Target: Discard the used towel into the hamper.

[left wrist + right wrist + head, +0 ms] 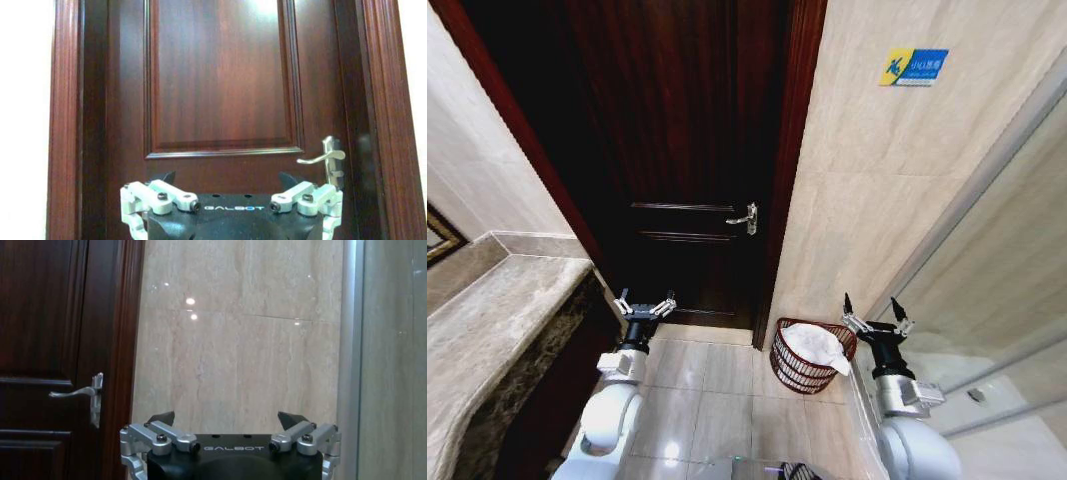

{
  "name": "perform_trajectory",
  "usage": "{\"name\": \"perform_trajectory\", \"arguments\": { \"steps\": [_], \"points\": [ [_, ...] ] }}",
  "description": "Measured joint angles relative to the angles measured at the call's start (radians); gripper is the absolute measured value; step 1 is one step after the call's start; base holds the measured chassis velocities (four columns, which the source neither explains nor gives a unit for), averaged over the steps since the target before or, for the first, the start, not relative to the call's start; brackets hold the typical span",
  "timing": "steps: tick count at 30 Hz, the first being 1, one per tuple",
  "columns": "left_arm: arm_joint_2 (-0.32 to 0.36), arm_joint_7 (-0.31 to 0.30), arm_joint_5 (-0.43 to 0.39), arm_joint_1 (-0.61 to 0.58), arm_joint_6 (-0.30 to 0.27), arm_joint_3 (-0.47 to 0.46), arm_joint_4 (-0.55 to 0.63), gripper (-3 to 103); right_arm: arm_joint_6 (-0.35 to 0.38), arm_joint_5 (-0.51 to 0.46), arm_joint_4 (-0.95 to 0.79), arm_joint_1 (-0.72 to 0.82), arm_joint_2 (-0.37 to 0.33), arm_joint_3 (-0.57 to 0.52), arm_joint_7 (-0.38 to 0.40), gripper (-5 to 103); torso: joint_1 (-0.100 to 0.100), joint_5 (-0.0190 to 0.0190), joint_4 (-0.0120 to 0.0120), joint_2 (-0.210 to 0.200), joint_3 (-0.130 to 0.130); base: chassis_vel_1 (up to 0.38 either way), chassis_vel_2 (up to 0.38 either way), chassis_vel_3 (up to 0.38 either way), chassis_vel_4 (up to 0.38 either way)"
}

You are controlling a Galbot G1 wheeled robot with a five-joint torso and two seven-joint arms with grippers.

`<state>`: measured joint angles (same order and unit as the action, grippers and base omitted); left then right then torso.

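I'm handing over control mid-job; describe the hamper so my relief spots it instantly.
Start at the dark wooden door, then drop to the tiled floor beside its frame, against the beige wall. There stands the hamper, a small round red-brown wire basket with a white towel in it, next to the open right claw.

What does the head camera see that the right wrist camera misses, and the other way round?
The head view takes in the hamper on the floor with a white towel inside it, the stone counter, the blue wall sign, and the open left pincer. The right wrist view adds nothing of its own, just a closer look. Both share the open right pincer, the dark door and its handle.
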<state>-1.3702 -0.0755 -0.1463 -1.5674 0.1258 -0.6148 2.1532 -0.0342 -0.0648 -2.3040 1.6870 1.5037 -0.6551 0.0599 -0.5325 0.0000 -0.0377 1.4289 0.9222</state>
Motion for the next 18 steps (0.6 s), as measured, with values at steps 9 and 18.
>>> {"name": "perform_trajectory", "arguments": {
  "steps": [9,18],
  "points": [
    [0.005,-0.002,-0.006,-0.003,0.005,-0.012,-0.001,100,0.023,0.002,-0.023,0.017,0.006,0.01,0.001,100,0.001,-0.0001,0.0,-0.004,-0.002,0.0,0.0,0.0,0.0],
    [0.001,-0.002,-0.006,-0.016,0.015,-0.012,0.005,100,0.016,0.005,-0.035,0.04,0.006,0.007,0.002,100,0.004,-0.0001,0.0,-0.009,-0.005,0.055,-0.043,-0.057,0.06]
  ]
}}
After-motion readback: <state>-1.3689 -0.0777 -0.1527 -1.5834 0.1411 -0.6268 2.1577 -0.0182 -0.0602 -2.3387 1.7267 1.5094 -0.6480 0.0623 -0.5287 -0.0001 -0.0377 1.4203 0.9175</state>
